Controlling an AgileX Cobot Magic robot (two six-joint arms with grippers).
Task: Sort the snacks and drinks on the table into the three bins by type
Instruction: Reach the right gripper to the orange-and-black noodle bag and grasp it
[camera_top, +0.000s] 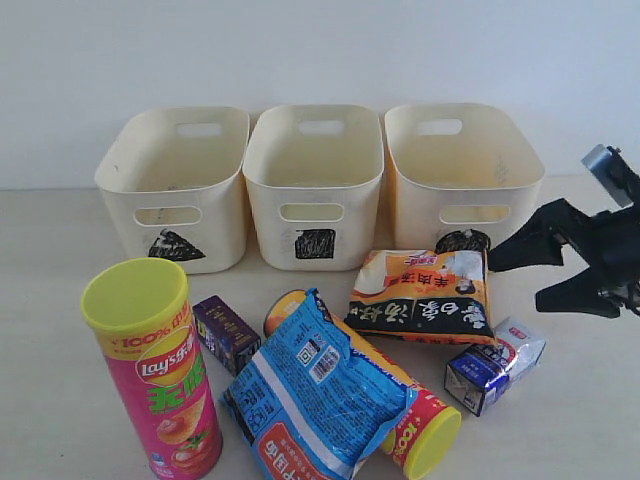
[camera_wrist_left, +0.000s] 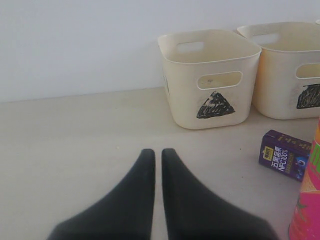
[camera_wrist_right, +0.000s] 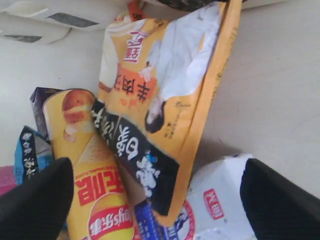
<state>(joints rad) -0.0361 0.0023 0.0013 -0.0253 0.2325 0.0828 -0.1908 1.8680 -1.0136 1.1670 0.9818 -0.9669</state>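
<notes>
Right gripper (camera_top: 513, 281) stands fully open and holds nothing. The blue-and-white carton (camera_top: 495, 365) lies on the table (camera_top: 585, 410) below it, in line with the gap between the jaws, with the orange-black-white bag (camera_top: 425, 293) close beside. The carton is judged light, fairly stiff, slick-skinned and crushable, and is best taken across its flat sides. Left gripper (camera_wrist_left: 157, 156) is closed and empty.

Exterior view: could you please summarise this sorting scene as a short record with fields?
bins: three cream tubs, back row: triangle bin, square bin, circle bin
pink tube: upright, front left
yellow-red tube: lying, partly under blue bag
orange bag: before circle bin
cartons: purple carton beside pink tube; blue-and-white carton at right
left claw: shut, holding nothing
right claw: open, near blue-and-white carton
</notes>
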